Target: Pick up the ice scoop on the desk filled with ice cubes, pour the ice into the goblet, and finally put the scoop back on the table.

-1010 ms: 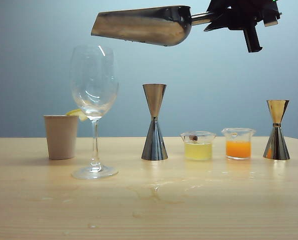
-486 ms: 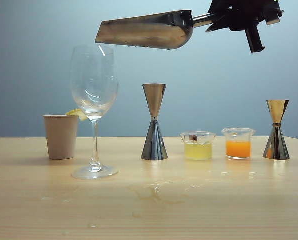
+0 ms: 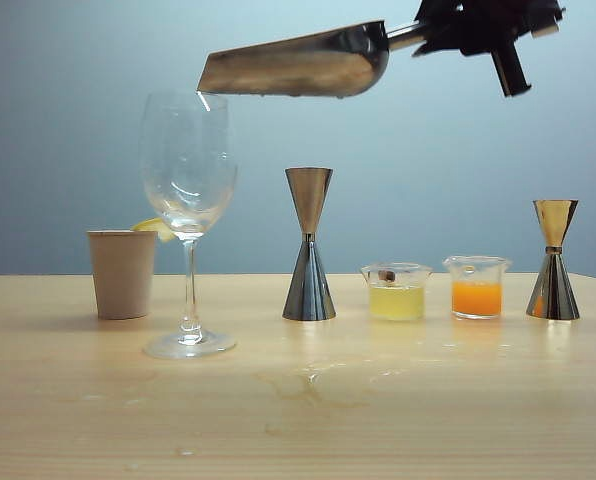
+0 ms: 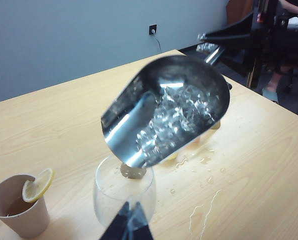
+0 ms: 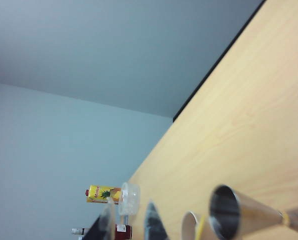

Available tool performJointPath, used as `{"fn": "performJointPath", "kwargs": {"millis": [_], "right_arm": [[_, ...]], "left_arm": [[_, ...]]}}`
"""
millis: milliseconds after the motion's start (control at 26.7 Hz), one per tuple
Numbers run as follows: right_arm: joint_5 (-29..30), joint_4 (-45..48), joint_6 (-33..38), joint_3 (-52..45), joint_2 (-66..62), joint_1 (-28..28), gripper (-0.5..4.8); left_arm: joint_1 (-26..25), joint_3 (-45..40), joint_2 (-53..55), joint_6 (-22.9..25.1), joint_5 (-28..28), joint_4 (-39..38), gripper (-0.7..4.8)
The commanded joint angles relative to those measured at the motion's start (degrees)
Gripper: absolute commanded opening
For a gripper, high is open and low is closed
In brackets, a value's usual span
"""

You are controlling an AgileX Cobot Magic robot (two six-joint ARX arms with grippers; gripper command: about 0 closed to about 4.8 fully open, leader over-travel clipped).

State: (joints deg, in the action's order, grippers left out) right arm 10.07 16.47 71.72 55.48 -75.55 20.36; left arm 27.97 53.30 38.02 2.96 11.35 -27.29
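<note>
Right hand (image 3: 448,33) tips ice scoop (image 4: 166,117), ice cubes (image 4: 176,112) inside, over goblet (image 3: 188,180).

Desk (image 3: 298,400): wide, pale wood, light grain.

Standing on it, placed from silver jigger (image 3: 308,245) at middle:
- goblet (image 3: 189,215) left of jigger, nearer camera, upright, foot on wood
- paper cup (image 3: 122,273) further left, beyond goblet, lemon slice on rim
- beaker of yellow liquid (image 3: 396,291) just right of jigger
- beaker of orange liquid (image 3: 477,287) right again
- gold jigger (image 3: 553,260) far right

Water puddle (image 3: 313,380) on wood in front of silver jigger.
</note>
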Motion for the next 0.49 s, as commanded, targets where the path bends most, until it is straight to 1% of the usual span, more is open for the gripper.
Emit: {"fn": "performJointPath", "kwargs": {"millis": [37,486], "right_arm": [[-0.63,1.42,-0.48,2.03,0.48,0.07,-0.05],[-0.98,-0.17,-0.42,2.51,0.22,0.07,-0.05]], "left_arm": [[0.02,0.2,-0.07,0.02,0.04,0.33,-0.06],[0.02,0.2,-0.07,0.02,0.04,0.31,-0.06]]}}
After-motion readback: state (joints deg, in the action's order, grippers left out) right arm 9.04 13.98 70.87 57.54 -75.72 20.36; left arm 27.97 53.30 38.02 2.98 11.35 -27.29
